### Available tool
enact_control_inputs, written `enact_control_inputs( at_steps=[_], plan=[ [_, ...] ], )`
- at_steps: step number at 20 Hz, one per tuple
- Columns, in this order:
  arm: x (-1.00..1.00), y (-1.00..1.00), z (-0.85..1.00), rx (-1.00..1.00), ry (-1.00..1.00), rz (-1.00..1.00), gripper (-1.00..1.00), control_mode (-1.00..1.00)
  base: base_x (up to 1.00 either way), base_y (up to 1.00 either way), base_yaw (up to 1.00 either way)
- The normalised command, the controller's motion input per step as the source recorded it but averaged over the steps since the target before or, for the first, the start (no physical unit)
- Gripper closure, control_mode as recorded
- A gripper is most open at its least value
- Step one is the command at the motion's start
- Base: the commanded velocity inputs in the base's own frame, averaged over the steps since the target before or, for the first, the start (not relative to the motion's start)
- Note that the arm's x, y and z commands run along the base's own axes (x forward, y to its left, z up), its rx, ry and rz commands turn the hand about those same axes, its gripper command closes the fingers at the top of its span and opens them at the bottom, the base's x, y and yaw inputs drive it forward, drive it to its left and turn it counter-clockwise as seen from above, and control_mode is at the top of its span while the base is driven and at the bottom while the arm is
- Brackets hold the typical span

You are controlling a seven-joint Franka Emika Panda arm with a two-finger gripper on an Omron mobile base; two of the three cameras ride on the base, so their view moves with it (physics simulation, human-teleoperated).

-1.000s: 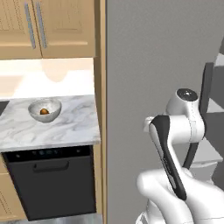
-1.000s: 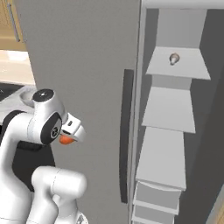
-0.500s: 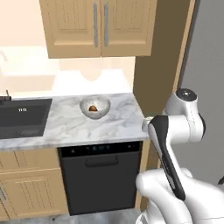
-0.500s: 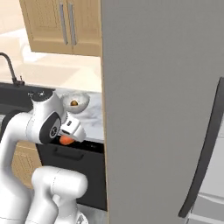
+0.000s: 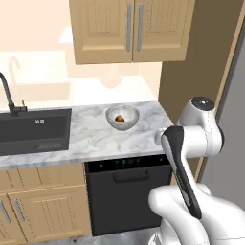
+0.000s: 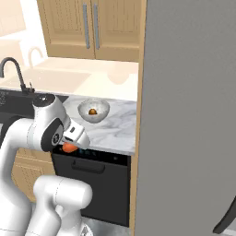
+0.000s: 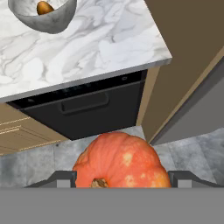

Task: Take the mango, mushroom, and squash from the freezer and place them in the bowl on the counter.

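Carrying step, by the look of it. Closest in: gripper (image 7: 120, 179) clamped on the orange squash (image 7: 120, 162), fingers on either flank, held low in front of the black dishwasher (image 7: 87, 111). Farther off: bowl (image 5: 122, 117) on the counter (image 5: 91, 139), something small and brown already inside. Next: lift above the rim, centre over the bowl, then release.

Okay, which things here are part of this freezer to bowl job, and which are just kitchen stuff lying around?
Part of the job:
- orange squash, held in the gripper
- bowl with a small brown item inside
- counter
- freezer

Just there:
- sink
- faucet
- black under-counter appliance
- upper cabinets
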Motion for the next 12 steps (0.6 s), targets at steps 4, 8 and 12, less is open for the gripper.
enact_control_inputs(
  at_steps=[4, 8, 12],
  plan=[
    [0.00, 0.00, 0.00, 0.00, 0.00, 0.00, 1.00, 1.00, 0.44, 0.50, -0.17],
    [0.00, 0.00, 0.00, 0.00, 0.00, 0.00, 1.00, 1.00, 0.46, 0.49, -0.20],
    [0.00, 0.00, 0.00, 0.00, 0.00, 0.00, 1.00, 1.00, 0.43, 0.39, -0.19]
  ],
)
